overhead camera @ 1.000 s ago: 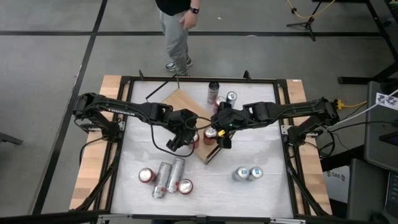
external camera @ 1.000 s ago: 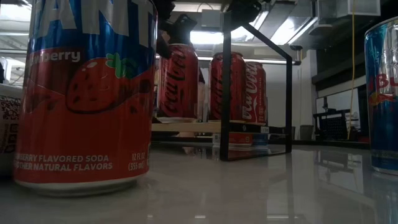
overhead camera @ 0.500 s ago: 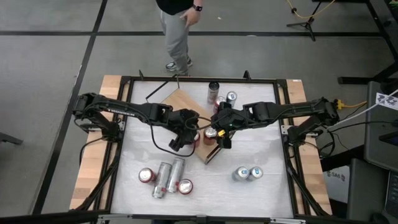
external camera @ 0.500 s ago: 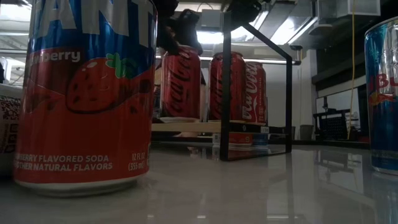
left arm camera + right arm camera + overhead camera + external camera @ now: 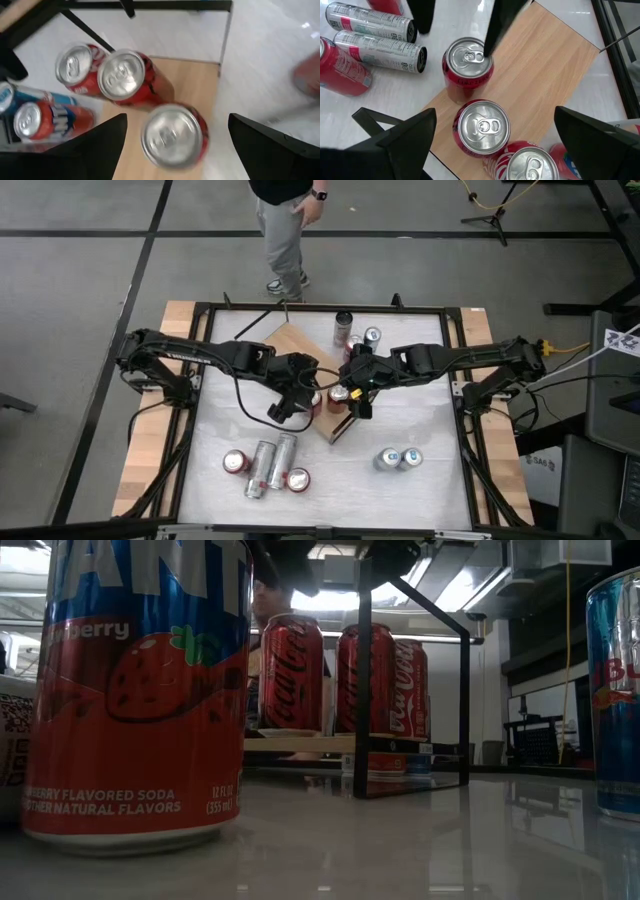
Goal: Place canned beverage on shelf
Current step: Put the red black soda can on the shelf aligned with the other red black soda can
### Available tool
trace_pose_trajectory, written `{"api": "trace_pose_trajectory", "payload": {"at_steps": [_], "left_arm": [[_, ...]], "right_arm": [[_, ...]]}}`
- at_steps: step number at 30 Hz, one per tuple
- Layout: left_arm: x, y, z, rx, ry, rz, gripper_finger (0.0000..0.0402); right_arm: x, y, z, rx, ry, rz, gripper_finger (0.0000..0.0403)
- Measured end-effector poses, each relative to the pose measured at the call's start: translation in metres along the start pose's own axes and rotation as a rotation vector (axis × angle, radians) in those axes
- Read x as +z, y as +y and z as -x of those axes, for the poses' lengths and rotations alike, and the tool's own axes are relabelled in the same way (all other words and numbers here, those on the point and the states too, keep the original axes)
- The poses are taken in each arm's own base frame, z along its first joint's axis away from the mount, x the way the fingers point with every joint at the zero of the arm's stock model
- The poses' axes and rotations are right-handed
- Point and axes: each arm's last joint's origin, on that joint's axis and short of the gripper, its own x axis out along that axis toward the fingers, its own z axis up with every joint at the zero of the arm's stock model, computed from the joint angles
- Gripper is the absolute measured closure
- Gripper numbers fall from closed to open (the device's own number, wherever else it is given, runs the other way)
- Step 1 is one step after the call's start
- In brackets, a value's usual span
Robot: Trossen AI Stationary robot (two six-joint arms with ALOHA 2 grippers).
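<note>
the shelf [image 5: 290,345] lay turned at an angle in the middle of the white worktop [image 5: 420,415], a light wooden board with thin black wire rails at its ends. three red cola cans stood upright on it in a row near one end. the left claw [image 5: 283,408] hung above the nearest red can [image 5: 172,135], its two dark fingers [image 5: 97,145] spread wide on either side and clear of the can, gripping nothing. in the right wrist view the same can [image 5: 468,62] stood on the board with the left claw's dark fingers just above its top, not touching its sides. the second red can [image 5: 481,126] stood just beside it and the third red can [image 5: 527,162] beyond that. the right claw [image 5: 352,402] hovered over the same end of the shelf, its fingers [image 5: 397,137] also wide apart and empty, straddling the cans from above.

in the low view the red cans [image 5: 290,670] stood on the board behind a black wire rail [image 5: 362,680], with a strawberry soda can [image 5: 140,690] close to the camera.

on the worktop, well apart from the shelf, silver cans [image 5: 270,463] lay on their sides among red ones [image 5: 234,462], a pair of blue-topped cans [image 5: 398,458] stood near the right side, and a few more cans [image 5: 345,328] stood by the far edge. a person [image 5: 283,220] stood on the floor beyond the worktop.
</note>
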Motion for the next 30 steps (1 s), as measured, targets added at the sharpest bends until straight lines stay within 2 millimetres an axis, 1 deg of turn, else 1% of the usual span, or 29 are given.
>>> {"api": "trace_pose_trajectory", "payload": {"at_steps": [4, 7, 10, 12, 14, 18, 21, 26, 30], "left_arm": [[-0.006, 0.007, 0.022, -0.052, 0.070, 0.054, 0.0063], [-0.017, 0.012, 0.042, -0.114, 0.023, 0.124, 0.0063], [-0.032, 0.016, 0.061, -0.180, -0.045, 0.196, 0.0063], [-0.045, 0.016, 0.071, -0.177, -0.068, 0.241, 0.0063], [-0.060, 0.015, 0.076, -0.155, -0.085, 0.285, 0.0063], [-0.086, 0.004, 0.070, -0.121, -0.106, 0.346, 0.0063], [-0.098, -0.002, 0.058, -0.098, -0.150, 0.394, 0.0063], [-0.108, -0.010, 0.033, -0.093, -0.196, 0.473, 0.0063], [-0.110, -0.017, 0.015, -0.102, -0.227, 0.498, 0.0063]], "right_arm": [[0.000, 0.000, 0.000, 0.000, 0.000, 0.000, 0.0008], [0.000, 0.000, 0.000, 0.000, 0.000, 0.000, 0.0008], [0.000, 0.000, 0.000, -0.001, 0.001, 0.000, 0.0008], [0.000, 0.000, 0.000, 0.000, 0.001, 0.000, 0.0008], [0.000, 0.000, 0.000, -0.001, 0.001, 0.000, 0.0008], [0.000, 0.000, 0.000, -0.001, 0.001, 0.000, 0.0008], [0.000, 0.000, 0.000, -0.001, 0.000, 0.000, 0.0008], [0.004, 0.000, -0.001, 0.000, -0.038, 0.001, 0.0008], [0.010, 0.001, -0.006, 0.002, -0.095, -0.008, 0.0008]]}}
